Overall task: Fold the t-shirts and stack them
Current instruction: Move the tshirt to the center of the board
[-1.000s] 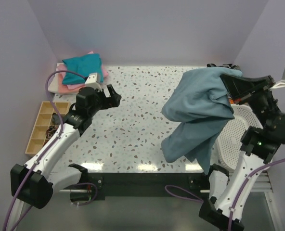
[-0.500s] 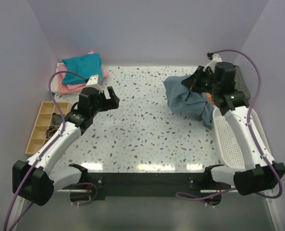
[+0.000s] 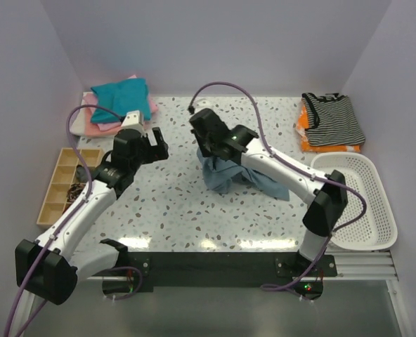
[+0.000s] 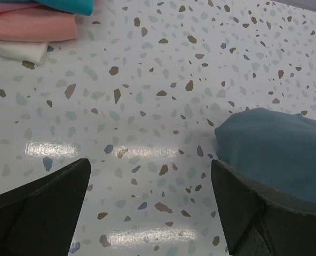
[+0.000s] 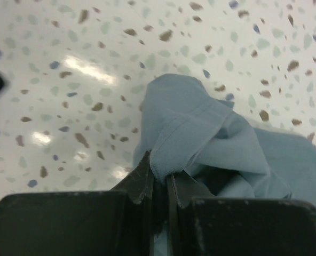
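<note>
My right gripper pinched shut on slate-blue t-shirt, bunched mid-worktop. My left gripper wide open, empty, near shirt.

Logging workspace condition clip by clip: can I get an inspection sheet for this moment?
Surface: speckled table, glossy, no spills seen.
Job's things: blue shirt bunched mid-table; folded stack, teal over pink and white, far left corner.
Clutter: striped clothes far right; empty white basket at right; compartment tray at left.
Grippers: left gripper open over bare table beside the blue shirt; right gripper shut on it.
Cables: purple cables loop above both arms.
Surroundings: plain lilac walls.
</note>
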`<action>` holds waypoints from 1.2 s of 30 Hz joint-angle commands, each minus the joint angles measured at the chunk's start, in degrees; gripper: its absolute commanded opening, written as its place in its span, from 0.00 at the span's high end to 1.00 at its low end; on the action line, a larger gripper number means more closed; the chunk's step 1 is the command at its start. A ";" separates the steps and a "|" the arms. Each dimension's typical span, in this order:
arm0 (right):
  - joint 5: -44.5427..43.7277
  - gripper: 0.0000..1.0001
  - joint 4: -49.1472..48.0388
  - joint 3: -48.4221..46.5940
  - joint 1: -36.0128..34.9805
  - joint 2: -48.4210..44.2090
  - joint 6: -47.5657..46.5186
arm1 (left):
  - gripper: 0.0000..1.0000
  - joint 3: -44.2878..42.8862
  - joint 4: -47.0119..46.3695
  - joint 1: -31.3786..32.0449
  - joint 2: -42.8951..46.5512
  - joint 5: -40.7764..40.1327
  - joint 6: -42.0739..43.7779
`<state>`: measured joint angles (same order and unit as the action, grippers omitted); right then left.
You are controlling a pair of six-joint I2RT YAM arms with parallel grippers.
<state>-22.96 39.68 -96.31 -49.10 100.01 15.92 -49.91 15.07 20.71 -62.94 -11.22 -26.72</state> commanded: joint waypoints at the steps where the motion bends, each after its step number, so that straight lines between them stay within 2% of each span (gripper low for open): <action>1: -7.80 1.00 2.83 -19.14 -9.42 5.27 -5.28 | 0.00 -2.03 0.75 0.21 1.76 -3.10 1.67; 5: -9.11 1.00 8.38 -39.52 -14.69 15.89 -9.32 | 0.00 -2.21 1.98 0.21 2.64 -5.73 1.23; 6: -9.29 1.00 9.70 -47.14 -15.05 16.97 -9.94 | 0.00 -2.30 2.24 0.12 3.34 -6.17 0.97; 8: -10.43 1.00 10.86 -50.80 -15.32 17.68 -10.91 | 0.00 -2.21 2.51 0.03 5.01 -7.58 0.53; 11: -14.90 1.00 5.86 -42.85 -15.32 12.60 -12.32 | 0.00 -1.95 2.68 -0.41 7.64 -8.81 0.35; 12: -19.53 1.00 1.93 -34.90 -15.24 8.58 -12.49 | 0.00 -1.95 2.68 -0.49 8.18 -9.08 0.35; 14: -23.60 1.00 -0.65 -27.04 -14.01 5.04 -12.24 | 0.00 -1.68 2.68 -0.67 9.32 -9.43 0.53; 15: -25.97 1.00 -1.35 -20.04 -13.05 3.54 -11.10 | 0.00 -1.51 2.77 -0.67 9.50 -9.43 0.62; 22: -24.33 0.99 -0.05 11.03 2.94 -9.64 7.34 | 0.00 0.42 1.90 -0.67 8.97 -7.33 0.44; 24: -24.24 0.58 1.53 17.87 8.04 -11.58 10.34 | 0.00 1.13 1.45 -0.67 8.27 -6.01 0.27; 25: -23.89 0.46 2.15 19.65 9.45 -11.68 12.36 | 0.00 1.31 1.19 -0.67 8.10 -5.48 0.18; 26: -24.06 0.43 2.85 21.06 11.55 -11.42 13.16 | 0.00 1.74 0.84 -0.67 7.57 -4.26 0.09; 27: -24.67 0.29 3.81 23.34 12.27 -11.06 13.95 | 0.00 1.92 0.32 -0.67 7.22 -3.72 0.09; 28: -25.29 0.22 4.87 23.80 12.88 -10.71 15.27 | 0.00 2.27 0.05 -0.67 7.04 -3.20 -0.08; 29: -27.55 0.17 5.84 24.06 13.33 -10.27 15.97 | 0.00 2.88 -0.30 -0.67 6.78 -2.32 -0.09; 31: -26.27 0.15 5.33 23.63 13.42 -10.62 13.98 | 0.00 3.76 -1.71 -0.67 6.25 -1.53 -0.44; 33: -17.07 0.17 1.48 23.28 13.24 -11.93 11.07 | 0.00 5.34 -3.63 -0.67 5.37 0.14 -0.88; 36: -8.80 0.17 -4.23 24.59 11.23 -12.12 9.22 | 0.00 7.28 -6.62 -0.67 2.83 2.96 -1.84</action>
<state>-41.28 43.83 -71.55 -35.75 90.70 26.30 -44.77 15.20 20.27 -57.76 -12.80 -26.70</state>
